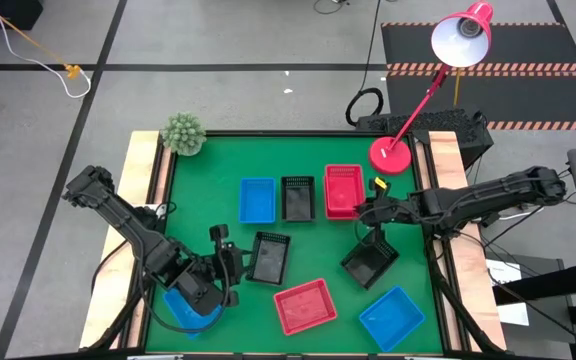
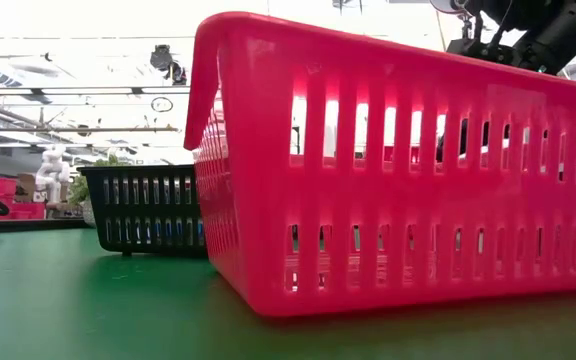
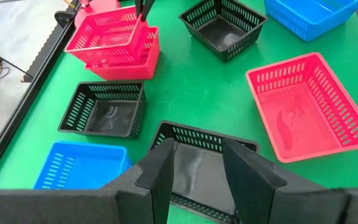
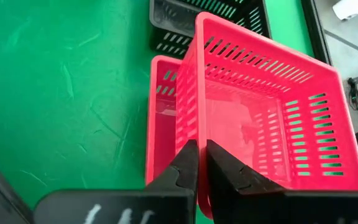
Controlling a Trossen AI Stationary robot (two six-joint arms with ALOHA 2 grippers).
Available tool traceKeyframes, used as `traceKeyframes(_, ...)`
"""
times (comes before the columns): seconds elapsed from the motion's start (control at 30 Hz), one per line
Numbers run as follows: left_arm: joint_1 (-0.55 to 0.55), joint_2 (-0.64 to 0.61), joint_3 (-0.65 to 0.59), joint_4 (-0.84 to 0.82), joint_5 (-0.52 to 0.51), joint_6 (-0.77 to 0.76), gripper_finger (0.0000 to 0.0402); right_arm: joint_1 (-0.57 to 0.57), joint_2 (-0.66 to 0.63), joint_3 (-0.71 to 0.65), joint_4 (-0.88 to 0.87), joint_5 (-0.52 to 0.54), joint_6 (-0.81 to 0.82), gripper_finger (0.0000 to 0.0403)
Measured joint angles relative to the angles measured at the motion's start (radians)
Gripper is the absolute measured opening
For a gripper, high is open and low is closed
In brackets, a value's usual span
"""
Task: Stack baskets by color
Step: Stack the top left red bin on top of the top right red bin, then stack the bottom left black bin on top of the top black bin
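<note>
The right pincer (image 1: 365,209) is pinched shut on the wall of a red basket (image 4: 263,118). That basket hangs tilted, partly inside a second red basket (image 4: 161,118) that sits flat on the green desk (image 1: 318,265). Just past the two red ones, away from this pincer, is a black basket (image 1: 297,198), and next to that a blue basket (image 1: 256,200). Just below this pincer's arm in the high view, an upright black basket (image 1: 370,262) sits at an angle on the desk.

The left pincer (image 3: 201,174) is partly open and holds nothing. A black basket (image 3: 197,155) lies right in front of its fingers (image 3: 160,171), and I cannot tell if they touch it. A blue basket (image 1: 190,306) lies under this pincer's arm. To one side of this pincer, a single red basket (image 1: 305,305) lies flat, and farther that way there is another blue basket (image 1: 392,318).

A small green plant (image 1: 182,133) sits at one far corner of the desk. A red lamp (image 1: 438,70) stands at the other far corner, behind the right pincer.
</note>
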Motion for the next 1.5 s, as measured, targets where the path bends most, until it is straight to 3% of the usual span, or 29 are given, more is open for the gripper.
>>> traceKeyframes(0.47,0.000,0.000,0.000,0.000,0.006,-0.002,0.0138,0.000,0.082,0.000,0.023,0.001,-0.001,0.0011)
traceKeyframes(1.0,-0.003,-0.001,0.000,0.000,0.014,-0.084,0.0138,0.000,0.051,0.000,0.049,0.001,0.019,0.0135)
traceKeyframes(1.5,-0.051,0.061,0.001,0.012,0.017,-0.111,0.0138,0.028,0.014,0.167,0.044,-0.035,0.111,0.0142)
